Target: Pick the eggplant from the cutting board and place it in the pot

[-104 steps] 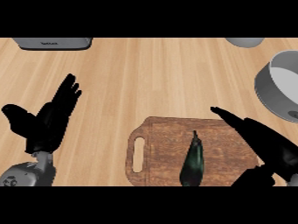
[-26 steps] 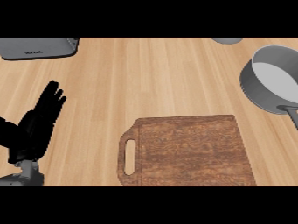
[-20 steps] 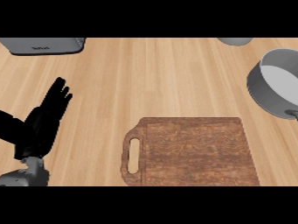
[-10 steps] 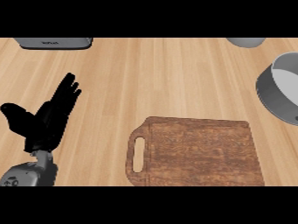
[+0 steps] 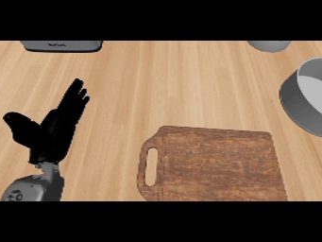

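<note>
The brown wooden cutting board (image 5: pixel 216 165) with its handle slot lies bare: no eggplant shows on it, nor in what is visible of the grey metal pot (image 5: pixel 315 101) up and to the board's right, so I cannot tell where the eggplant is. The step looks like carrying it; it should be let go only once it is over the pot's opening. The left hand (image 5: pixel 52 130) rests left of the board, fingers straight, holding nothing. The right hand is out of view. Five seconds earlier the eggplant lay on the board with the right hand beside it.
</note>
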